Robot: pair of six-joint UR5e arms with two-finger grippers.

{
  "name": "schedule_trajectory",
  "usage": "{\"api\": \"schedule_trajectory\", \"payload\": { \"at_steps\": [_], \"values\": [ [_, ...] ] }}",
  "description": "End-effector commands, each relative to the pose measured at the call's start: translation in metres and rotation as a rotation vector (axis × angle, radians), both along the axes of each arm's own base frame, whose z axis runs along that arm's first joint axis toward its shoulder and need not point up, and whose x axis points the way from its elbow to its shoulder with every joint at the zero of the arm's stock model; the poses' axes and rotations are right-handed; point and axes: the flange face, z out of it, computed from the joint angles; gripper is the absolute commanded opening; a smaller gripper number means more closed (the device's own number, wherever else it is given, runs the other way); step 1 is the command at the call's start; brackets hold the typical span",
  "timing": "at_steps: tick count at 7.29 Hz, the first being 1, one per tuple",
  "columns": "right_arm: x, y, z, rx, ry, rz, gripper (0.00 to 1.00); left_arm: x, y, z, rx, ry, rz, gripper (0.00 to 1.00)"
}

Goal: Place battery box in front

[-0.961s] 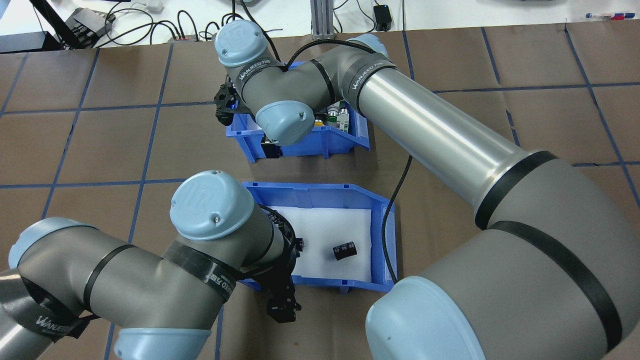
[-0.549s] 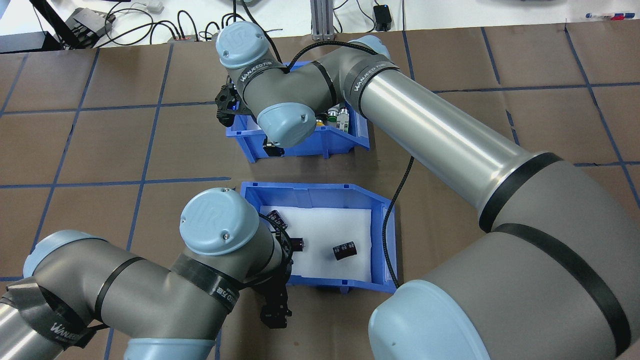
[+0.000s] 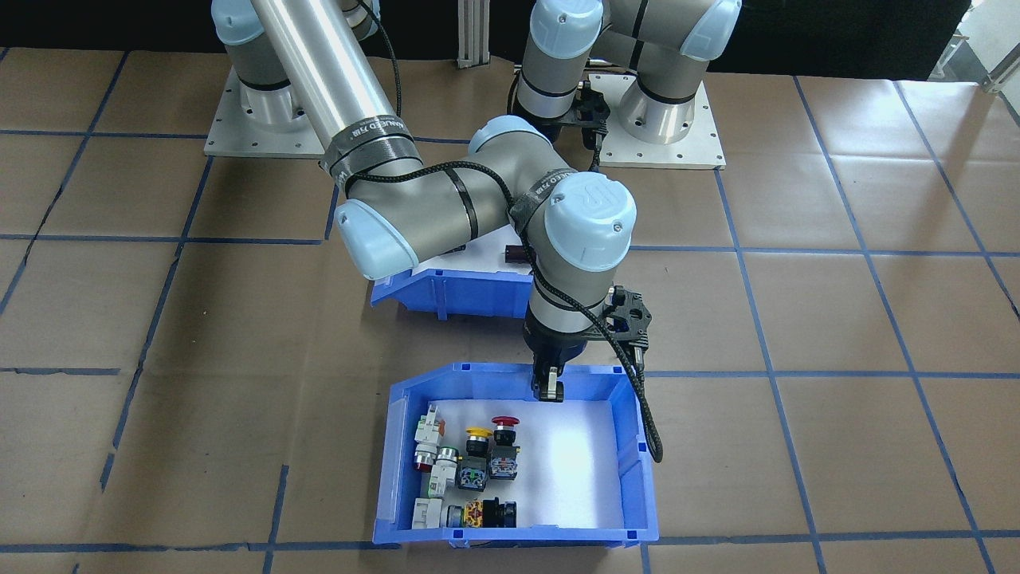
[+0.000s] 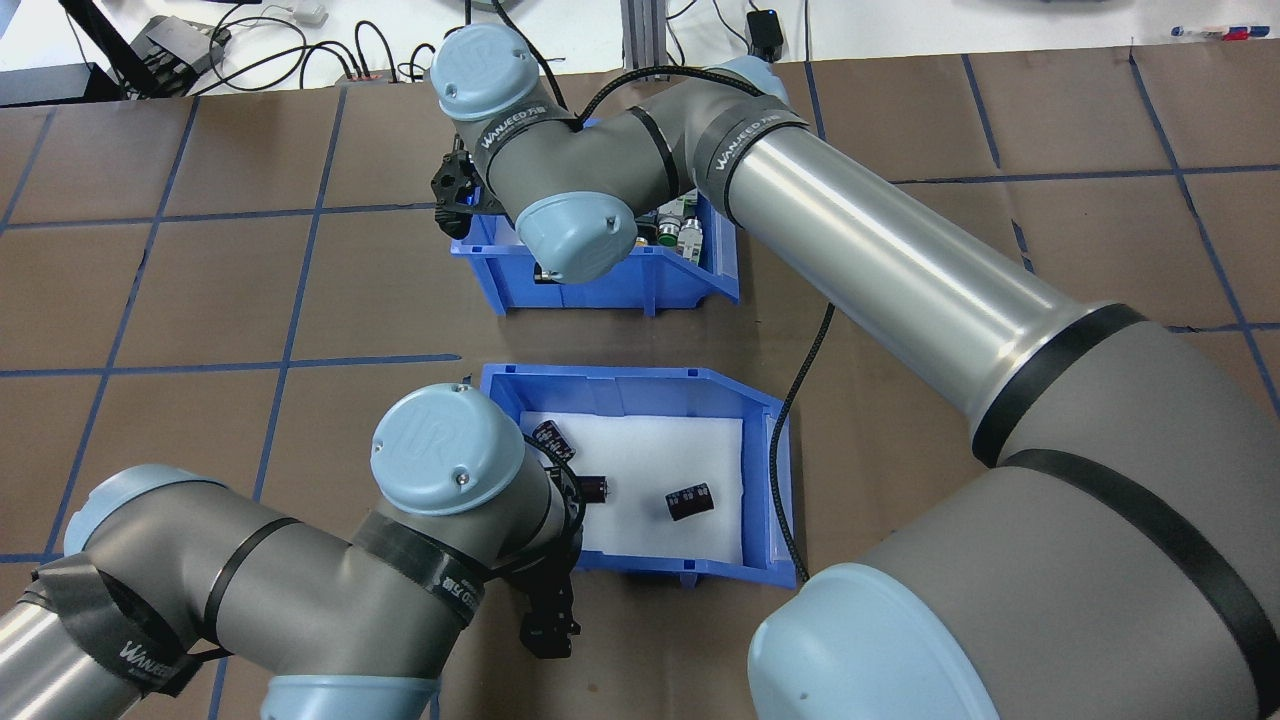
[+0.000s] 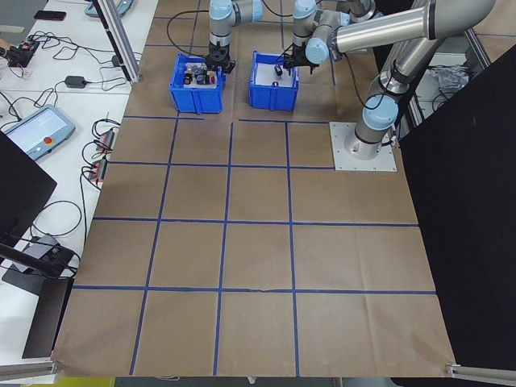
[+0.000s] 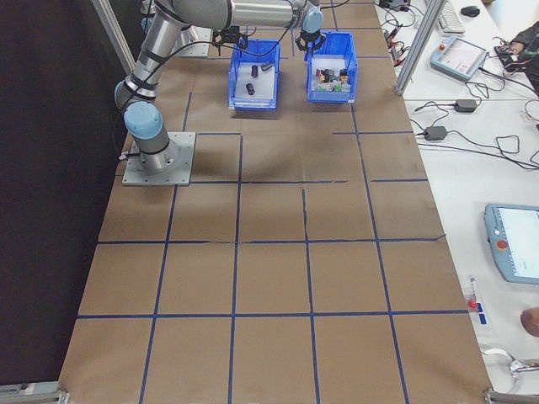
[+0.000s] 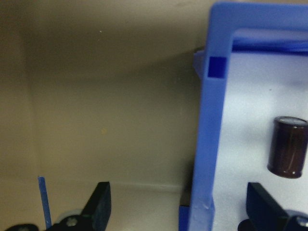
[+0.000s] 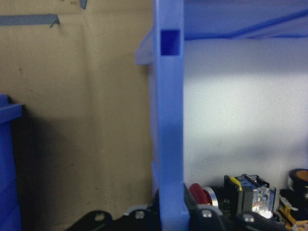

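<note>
The battery box (image 4: pixel 640 380) is a blue bin with a white liner, and it holds three dark cylinders (image 4: pixel 690 502). It sits nearer my base than the other bin, half hidden behind my right arm in the front-facing view (image 3: pixel 446 288). My left gripper (image 7: pixel 179 198) is open and straddles the box's near wall (image 7: pixel 204 144), one finger outside and one inside. The overhead view shows the outside finger beside the wrist. My right gripper (image 3: pixel 547 388) is shut on the near wall of the switch bin (image 3: pixel 398 454), and that wall (image 8: pixel 171 144) is pinched between its fingers.
The switch bin (image 4: pixel 600 285) holds several red, yellow and white push-buttons (image 3: pixel 470 470) and stands on the far side of the battery box. Brown paper with blue tape lines (image 4: pixel 200 300) covers the table around both bins. Cables and devices lie beyond the table's far edge.
My left wrist has slid right and toward my base along the battery box's near wall, uncovering two more cylinders. The right arm has nudged the switch bin slightly away from my base.
</note>
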Motion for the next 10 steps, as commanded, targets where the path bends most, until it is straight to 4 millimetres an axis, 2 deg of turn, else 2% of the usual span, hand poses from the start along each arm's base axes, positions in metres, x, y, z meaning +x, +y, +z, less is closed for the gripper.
{"api": "schedule_trajectory", "payload": {
  "at_steps": [1, 2, 3, 4, 5, 6, 7, 8, 9, 10],
  "values": [
    [-0.039, -0.013, 0.039, -0.034, -0.012, -0.02, 0.04, -0.003, -0.004, -0.008, 0.007, 0.007, 0.005, 1.0],
    [-0.078, -0.025, 0.058, -0.023, -0.004, -0.034, 0.04, -0.003, -0.005, -0.009, 0.007, 0.005, 0.004, 0.93],
    [-0.11, -0.027, 0.072, -0.02, 0.008, -0.013, 0.04, -0.004, -0.007, -0.01, 0.0, 0.008, 0.001, 0.87],
    [-0.144, -0.023, 0.077, -0.009, 0.021, 0.001, 0.04, -0.006, -0.012, -0.014, -0.014, 0.014, -0.001, 0.86],
    [-0.193, -0.019, 0.084, -0.007, 0.032, 0.019, 0.04, -0.006, -0.013, -0.018, -0.009, 0.012, -0.002, 0.73],
    [-0.25, -0.008, 0.093, 0.001, 0.042, 0.026, 0.04, -0.008, -0.013, -0.017, -0.014, 0.016, -0.007, 0.5],
    [-0.309, 0.005, 0.092, 0.027, 0.05, 0.034, 0.04, -0.009, -0.016, -0.014, -0.047, 0.032, -0.01, 0.29],
    [-0.358, 0.018, 0.09, 0.048, 0.053, 0.031, 0.04, -0.014, -0.019, -0.008, -0.086, 0.08, -0.007, 0.09],
    [-0.39, 0.032, 0.083, 0.074, 0.058, 0.048, 0.04, -0.019, -0.02, -0.003, -0.109, 0.138, -0.018, 0.0],
    [-0.411, 0.048, 0.085, 0.082, 0.067, 0.058, 0.04, -0.018, -0.02, 0.009, -0.145, 0.15, -0.022, 0.0]
  ]
}}
